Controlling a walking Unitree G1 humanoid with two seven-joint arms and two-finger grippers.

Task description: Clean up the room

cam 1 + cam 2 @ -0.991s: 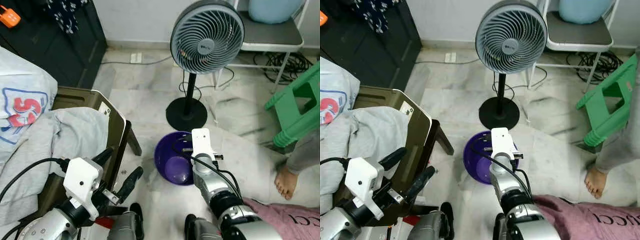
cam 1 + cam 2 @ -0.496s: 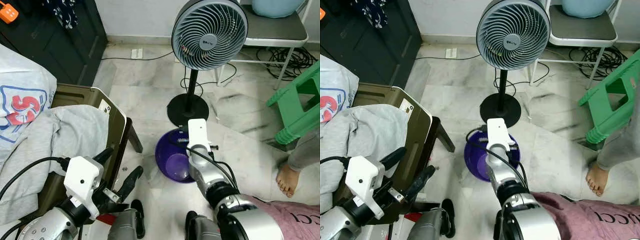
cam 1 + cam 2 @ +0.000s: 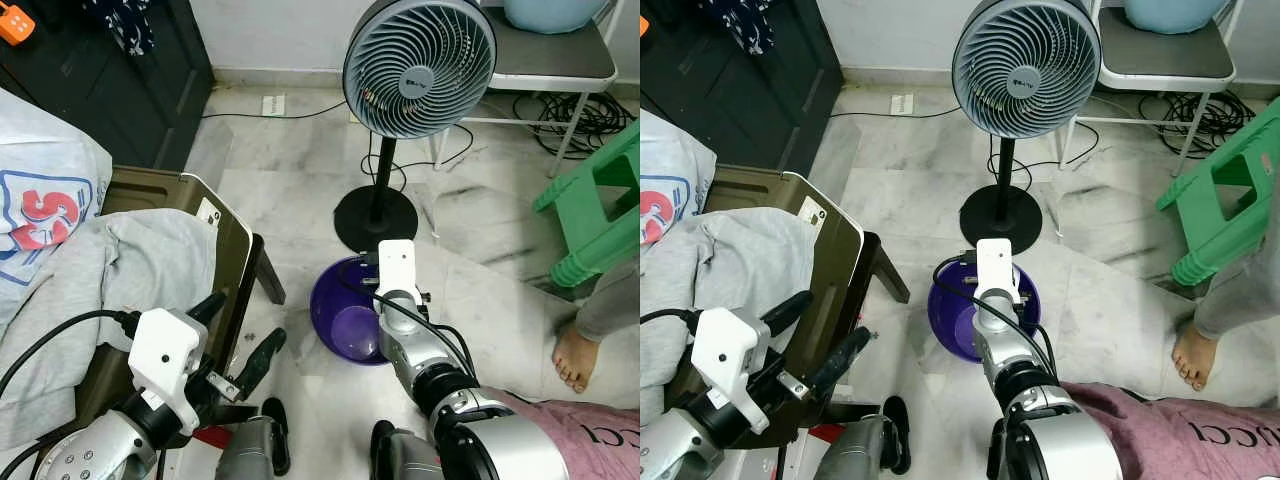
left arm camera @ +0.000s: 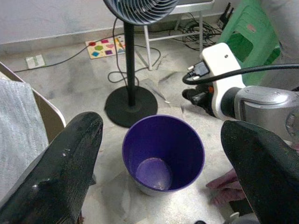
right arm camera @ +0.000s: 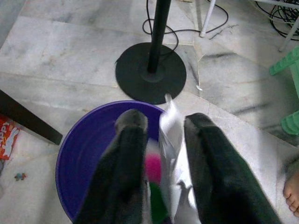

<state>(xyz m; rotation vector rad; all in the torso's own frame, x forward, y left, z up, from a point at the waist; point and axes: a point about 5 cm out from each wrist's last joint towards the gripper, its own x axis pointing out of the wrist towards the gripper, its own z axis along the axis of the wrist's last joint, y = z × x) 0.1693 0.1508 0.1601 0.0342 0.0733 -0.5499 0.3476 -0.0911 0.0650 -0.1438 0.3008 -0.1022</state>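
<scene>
A purple bin (image 3: 345, 318) stands open on the marble floor, just in front of the fan's base. My right gripper (image 5: 164, 119) hangs over the bin's rim, shut on a crumpled silver wrapper (image 5: 171, 135) with pink and green print. In the left eye view, the right arm's white wrist block (image 3: 397, 268) hides that gripper's fingers. My left gripper (image 3: 236, 332) is held fairly high beside the chair with its fingers wide open and nothing between them. The bin (image 4: 163, 151) also shows in the left wrist view; its inside looks bare.
A pedestal fan (image 3: 418, 70) stands behind the bin, with cables trailing from it. At left is an olive chair (image 3: 215, 225) draped with grey clothing. A green stool (image 3: 597, 215) and a person's bare foot (image 3: 573, 362) are at right. Pink cloth (image 3: 590, 440) lies at bottom right.
My right arm has reached slightly farther forward over the bin with the wrapper. The head camera has tilted down a little. The left gripper stays open in place.
</scene>
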